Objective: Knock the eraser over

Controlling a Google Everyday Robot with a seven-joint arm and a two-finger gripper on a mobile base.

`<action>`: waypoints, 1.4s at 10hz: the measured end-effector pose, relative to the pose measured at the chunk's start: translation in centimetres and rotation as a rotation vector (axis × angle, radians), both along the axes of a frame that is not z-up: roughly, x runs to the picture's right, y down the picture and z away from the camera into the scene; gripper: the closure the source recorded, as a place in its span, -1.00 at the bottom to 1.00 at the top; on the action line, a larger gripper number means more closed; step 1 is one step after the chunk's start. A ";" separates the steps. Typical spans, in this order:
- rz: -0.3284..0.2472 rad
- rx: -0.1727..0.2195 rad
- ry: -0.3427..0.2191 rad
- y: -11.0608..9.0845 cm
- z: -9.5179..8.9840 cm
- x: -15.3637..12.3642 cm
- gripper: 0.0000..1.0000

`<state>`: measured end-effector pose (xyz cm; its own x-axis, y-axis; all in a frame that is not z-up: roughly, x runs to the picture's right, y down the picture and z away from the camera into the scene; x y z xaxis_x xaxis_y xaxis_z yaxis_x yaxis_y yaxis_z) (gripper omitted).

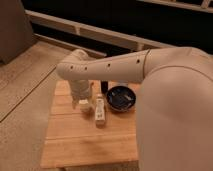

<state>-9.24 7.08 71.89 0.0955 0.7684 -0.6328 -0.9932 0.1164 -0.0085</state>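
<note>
Wooden slatted table point(85, 145) observed on a speckled floor point(25, 100), with a pale rail point(100, 34) running across the dark background behind it. The robot's white arm point(110, 65) reaches in from the right side of the view and bends down over the rear left part of the table. The gripper point(84, 104) hangs at the end of the wrist, pointing down, over the boards and just beside the left edge of the white bottle point(100, 112). The gripper is partly open, but whether it touches the boards cannot be told; nothing is seen held in it. The white bottle stands upright. The eraser point(104, 86), a small black block, stands upright near the rear edge of the table, just behind the white bottle. It sits between the wrist and the dark round bowl point(122, 99) and is apart from the gripper. Contact between eraser and bottle cannot be determined. The bowl rests right of the bottle, near the arm's large body.
</note>
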 end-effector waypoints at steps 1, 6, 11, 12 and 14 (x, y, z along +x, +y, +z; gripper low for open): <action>-0.007 0.001 0.025 -0.9 0.5 1.1 -0.30; -0.022 0.021 0.075 -3.6 1.7 4.5 -0.30; 0.006 0.016 0.090 -2.7 3.5 5.2 -0.30; 0.028 0.026 0.099 -2.6 4.1 5.9 -0.30; 0.129 0.063 0.121 -2.4 6.5 9.0 -0.30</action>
<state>-0.24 4.70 78.35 -0.0804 0.8079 -0.5838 -0.9932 -0.0154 0.1155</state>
